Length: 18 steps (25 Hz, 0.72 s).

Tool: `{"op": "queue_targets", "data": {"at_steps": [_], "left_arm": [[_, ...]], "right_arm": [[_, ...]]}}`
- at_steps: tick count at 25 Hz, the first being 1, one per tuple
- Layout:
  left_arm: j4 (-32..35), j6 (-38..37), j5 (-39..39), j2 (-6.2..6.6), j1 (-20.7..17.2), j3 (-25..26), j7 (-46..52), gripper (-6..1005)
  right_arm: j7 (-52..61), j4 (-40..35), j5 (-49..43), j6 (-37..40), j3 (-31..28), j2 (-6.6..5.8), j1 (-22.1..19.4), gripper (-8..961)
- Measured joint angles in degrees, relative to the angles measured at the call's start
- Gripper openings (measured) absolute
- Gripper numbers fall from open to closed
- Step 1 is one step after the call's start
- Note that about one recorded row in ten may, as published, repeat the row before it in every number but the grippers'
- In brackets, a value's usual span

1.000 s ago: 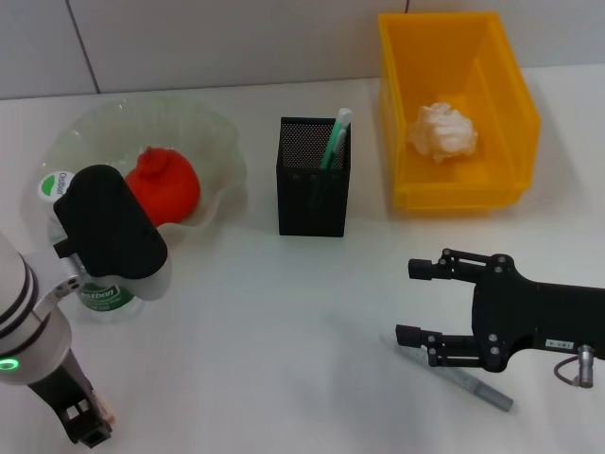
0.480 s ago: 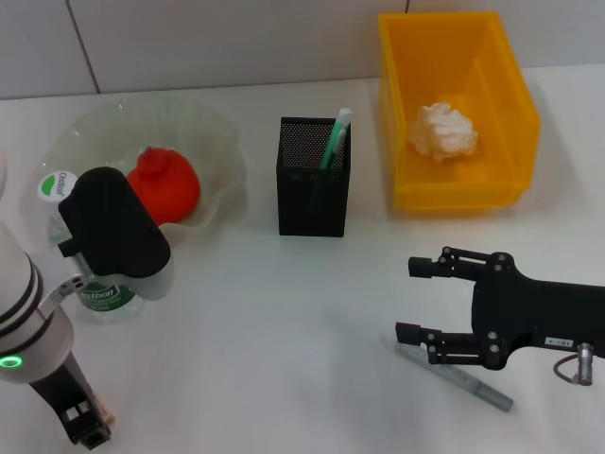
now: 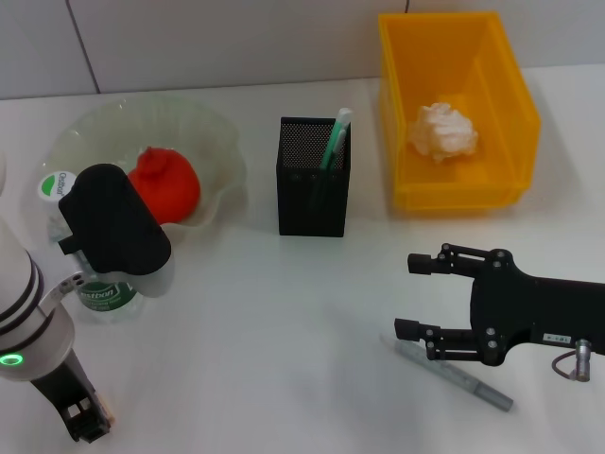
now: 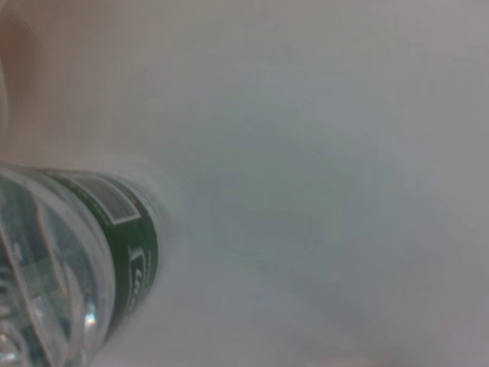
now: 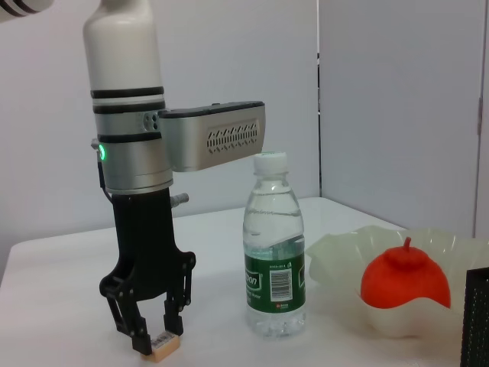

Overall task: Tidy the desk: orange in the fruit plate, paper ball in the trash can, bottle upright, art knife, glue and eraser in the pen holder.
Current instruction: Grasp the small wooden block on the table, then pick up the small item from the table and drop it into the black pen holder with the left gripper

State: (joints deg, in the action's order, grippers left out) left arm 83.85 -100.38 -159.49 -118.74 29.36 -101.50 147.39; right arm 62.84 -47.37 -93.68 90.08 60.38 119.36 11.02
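My left gripper [image 3: 85, 426] is low at the near left corner of the table; in the right wrist view this left gripper [image 5: 159, 336] is open around the small tan eraser [image 5: 163, 348] at the table surface. The bottle [image 5: 273, 256] stands upright beside the left arm, its white cap [image 3: 59, 184] showing in the head view. The orange [image 3: 163, 184] lies in the fruit plate [image 3: 213, 128]. The paper ball [image 3: 442, 130] is in the trash can [image 3: 515, 113]. My right gripper [image 3: 410, 298] is open just above the grey art knife [image 3: 473, 383]. The pen holder [image 3: 313, 180] holds a green-and-white stick [image 3: 337, 137].
The left arm's black wrist housing [image 3: 113, 232] hangs over the bottle and the plate's near rim. Bare white table lies between the two arms in front of the pen holder. A tiled wall [image 3: 236, 38] closes off the back.
The right gripper has stayed still over the art knife. The left arm has shifted only a little; its gripper stays open around the eraser.
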Motion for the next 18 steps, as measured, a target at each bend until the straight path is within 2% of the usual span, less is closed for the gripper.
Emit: {"op": "queue_targets", "data": {"at_steps": [5, 18], "left_arm": [[-0.4, 0.1, 0.0, 0.00, 0.0, 0.0, -0.1, 402], [1.2, 0.2, 0.3, -0.08, 0.2, -0.7, -0.2, 399]], "right_arm": [[0.0, 0.0, 0.0, 0.0, 0.0, 0.00, 0.0, 766], [0.0, 0.0, 0.1, -0.1, 0.0, 0.00, 0.2, 766]]}}
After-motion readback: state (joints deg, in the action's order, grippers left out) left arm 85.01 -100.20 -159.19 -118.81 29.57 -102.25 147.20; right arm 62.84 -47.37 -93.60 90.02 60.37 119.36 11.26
